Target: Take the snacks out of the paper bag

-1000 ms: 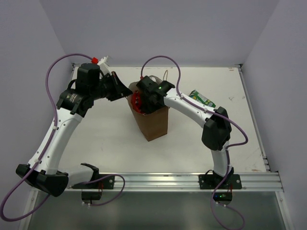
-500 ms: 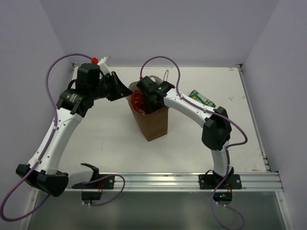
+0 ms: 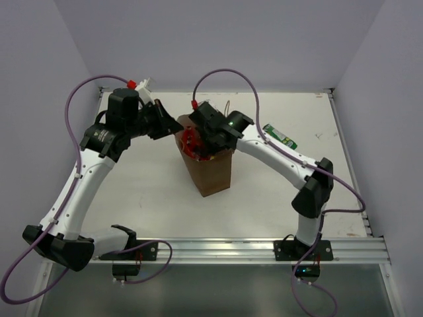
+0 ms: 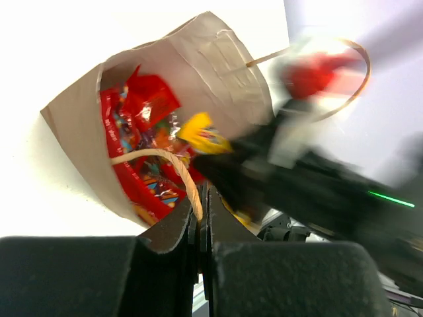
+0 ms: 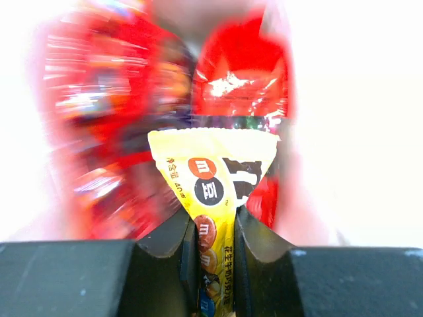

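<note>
— Two claws are clenching what?
— Right gripper (image 5: pixel 210 228) is pinching the yellow packet (image 5: pixel 213 175) in the paper bag (image 3: pixel 213 177)'s mouth; left gripper (image 4: pixel 200 210), at ten o'clock, is clamping its handle (image 4: pixel 173 158).

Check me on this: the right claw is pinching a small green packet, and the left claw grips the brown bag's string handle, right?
Not quite: the packet is yellow, not green, as the right wrist view shows between the fingers of the right gripper. The left gripper does grip the handle of the paper bag.
</note>
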Tool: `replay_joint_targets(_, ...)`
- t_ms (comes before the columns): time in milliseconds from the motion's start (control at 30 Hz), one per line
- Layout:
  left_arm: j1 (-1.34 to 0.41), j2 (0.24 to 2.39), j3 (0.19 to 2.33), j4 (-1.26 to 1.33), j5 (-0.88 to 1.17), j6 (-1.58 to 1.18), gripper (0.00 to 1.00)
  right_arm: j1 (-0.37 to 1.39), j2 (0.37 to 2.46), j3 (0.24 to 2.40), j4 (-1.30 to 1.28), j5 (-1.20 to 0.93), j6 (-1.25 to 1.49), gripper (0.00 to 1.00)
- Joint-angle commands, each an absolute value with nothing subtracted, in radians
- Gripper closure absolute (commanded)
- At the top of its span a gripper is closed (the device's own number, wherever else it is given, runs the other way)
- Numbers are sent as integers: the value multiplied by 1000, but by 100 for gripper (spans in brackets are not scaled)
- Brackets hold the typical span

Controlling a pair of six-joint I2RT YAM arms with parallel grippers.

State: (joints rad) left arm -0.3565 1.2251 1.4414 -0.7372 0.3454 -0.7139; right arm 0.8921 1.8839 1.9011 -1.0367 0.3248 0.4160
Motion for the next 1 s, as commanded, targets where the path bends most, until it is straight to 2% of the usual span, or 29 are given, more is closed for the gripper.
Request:
replay_joint_targets(0, -359, 1203, 1437, -704, 356, -706, 99, 907, 1688, 2028, -1052, 376, 440, 100)
replay_joint_targets(333, -359, 1177, 1408, -706, 336, -710, 99, 896, 1621, 2310, -1141, 503, 361, 100)
replay_joint_targets(467, -359, 1177, 1405, -709, 341, -712, 99, 809, 1594, 2318, -1152, 523, 337, 100)
replay_joint_targets(600, -359, 1178, 1419, -719, 342, -709, 99, 559, 1510, 2114, -1083, 506, 313, 100)
replay_joint_targets(700, -359, 1180, 1431, -729, 344, -704, 98, 401, 1454, 1840, -993, 457, 313, 100)
replay_joint_targets(900, -359, 1186, 1437, -723, 353, -707, 98, 264, 1521, 1521, -838, 374, 351, 100)
replay_joint_targets(967, -359, 1189, 1434, -719, 356, -707, 98, 246, 1574, 1487, -812, 364, 376, 100)
